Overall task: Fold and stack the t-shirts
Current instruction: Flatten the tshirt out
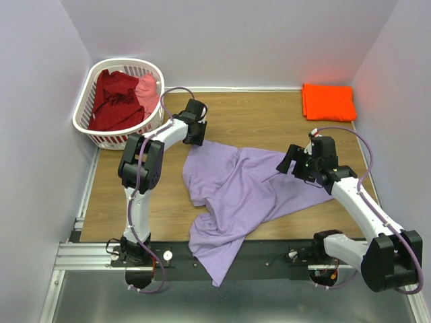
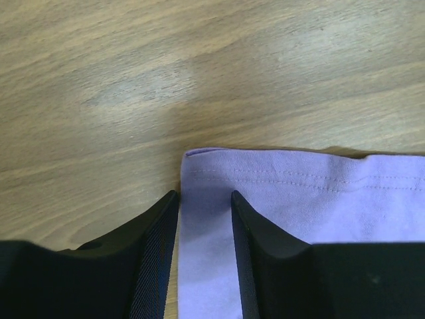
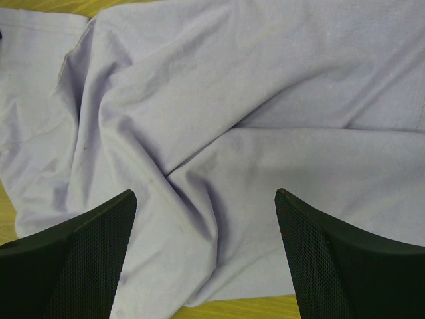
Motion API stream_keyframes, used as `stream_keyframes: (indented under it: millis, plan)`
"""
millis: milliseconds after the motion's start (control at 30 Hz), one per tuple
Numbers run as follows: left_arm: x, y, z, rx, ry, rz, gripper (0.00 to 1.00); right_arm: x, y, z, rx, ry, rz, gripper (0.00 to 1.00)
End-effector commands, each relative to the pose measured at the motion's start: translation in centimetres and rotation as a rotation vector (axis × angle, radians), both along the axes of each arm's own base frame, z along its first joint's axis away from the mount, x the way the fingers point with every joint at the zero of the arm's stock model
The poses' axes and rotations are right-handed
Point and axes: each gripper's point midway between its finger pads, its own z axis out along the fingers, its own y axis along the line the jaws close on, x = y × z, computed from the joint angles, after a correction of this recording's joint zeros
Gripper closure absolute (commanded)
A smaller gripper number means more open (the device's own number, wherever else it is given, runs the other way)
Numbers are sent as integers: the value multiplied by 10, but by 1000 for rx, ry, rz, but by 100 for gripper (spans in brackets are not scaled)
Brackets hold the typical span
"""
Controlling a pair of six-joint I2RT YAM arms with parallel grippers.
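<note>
The large lavender t-shirt (image 1: 236, 185) lies crumpled across the middle of the wooden table, with one end hanging over the near edge. My left gripper (image 1: 195, 134) is low at the shirt's far left corner. In the left wrist view it (image 2: 204, 194) is narrowly open, with the hemmed corner (image 2: 299, 186) lying flat between the fingers. My right gripper (image 1: 288, 161) is wide open over the shirt's right edge, and its wrist view (image 3: 206, 194) shows wrinkled lavender cloth (image 3: 232, 100) below. A folded orange t-shirt (image 1: 328, 101) sits at the far right corner.
A white slotted laundry basket (image 1: 84, 108) stands at the far left corner and holds a dark red shirt (image 1: 114, 101) and a pink one (image 1: 148, 91). Walls close in the table on the left, back and right. A metal rail runs along the near edge.
</note>
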Motion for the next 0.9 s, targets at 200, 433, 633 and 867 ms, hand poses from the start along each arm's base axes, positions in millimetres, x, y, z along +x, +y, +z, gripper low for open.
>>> stream_keyframes:
  millis: [200,433,633,867]
  plan:
    - [-51,11,-55,26,228,-49,63,6,-4,10,-23,-23,-13,9]
    - [-50,22,-55,38,221,-28,94,15,-12,9,-64,-23,-55,9]
    - [-37,32,-32,63,141,-3,100,39,-46,3,-194,-5,-236,10]
    - [-18,43,21,74,-14,47,100,74,-84,-13,-282,64,-357,17]
